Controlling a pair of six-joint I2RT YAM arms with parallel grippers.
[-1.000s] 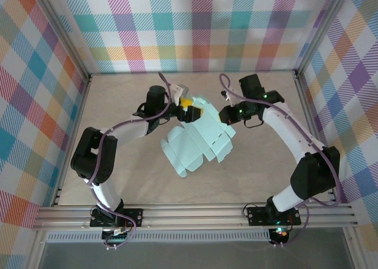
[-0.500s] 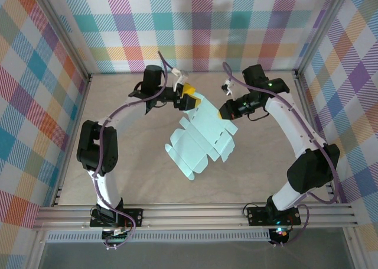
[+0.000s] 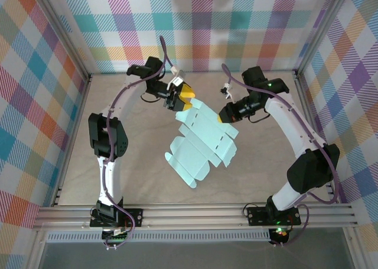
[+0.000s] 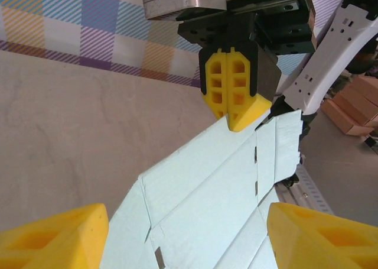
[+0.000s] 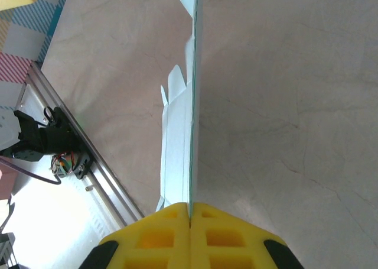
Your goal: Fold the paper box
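My right fingers are pinched flat on the paper box. It is an unfolded sheet held up over the middle of the worktop, with its long axis running from the far edge back toward the near edge. My left fingers stand wide at the sheet's far-left corner, so they are the nearer pair to that end panel. The card lies straight ahead of them, between the tips.

The left wrist view shows the card passing between both tips, touching neither as far as I can see, and the right fingers clamped partway along the far-right edge. The right wrist view shows the sheet edge-on, a thin line leaving the pinch. I cannot tell whether the near end rests on the worktop.
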